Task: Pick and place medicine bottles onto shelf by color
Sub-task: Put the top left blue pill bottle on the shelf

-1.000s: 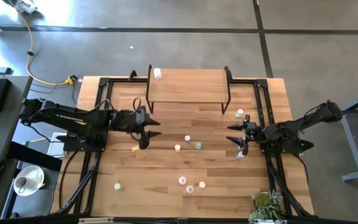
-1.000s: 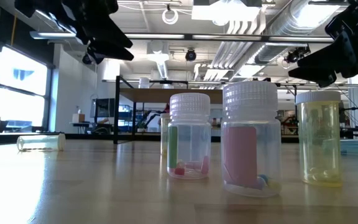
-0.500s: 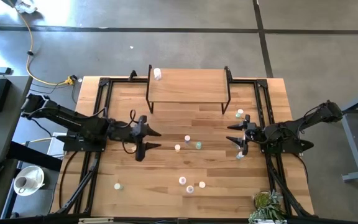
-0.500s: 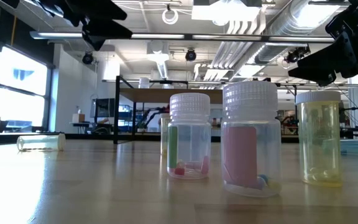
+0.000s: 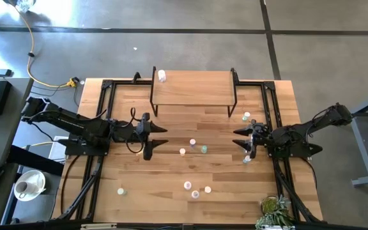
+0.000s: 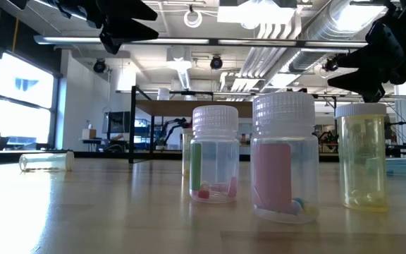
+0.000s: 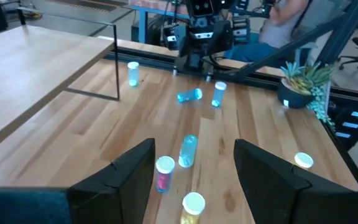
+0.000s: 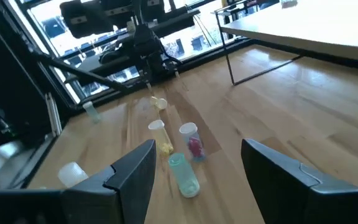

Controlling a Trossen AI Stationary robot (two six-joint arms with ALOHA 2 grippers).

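I see the left gripper (image 5: 155, 139) raised above the tabletop (image 5: 171, 204) toward its left edge, fingers spread wide, nothing between them. The right gripper (image 5: 243, 137) sits near the right edge, likewise spread wide and empty.

The shelf (image 5: 193, 89) stands at the far edge of the table, centred. One white bottle (image 5: 162, 76) stands on it at its far left corner.

The remaining medicine bottles are on the tabletop: three in a loose group (image 5: 193, 142) at mid-table between the two grippers, one of them teal and standing upright (image 7: 188, 149); three more (image 5: 197, 190) close together toward the near edge; a single pale one (image 5: 121, 190) near the near left corner; a few (image 5: 246, 115) beside the right gripper.

In the low view the nearest three stand upright: green insert (image 6: 214, 154), pink insert (image 6: 285, 156), yellow (image 6: 361, 156)
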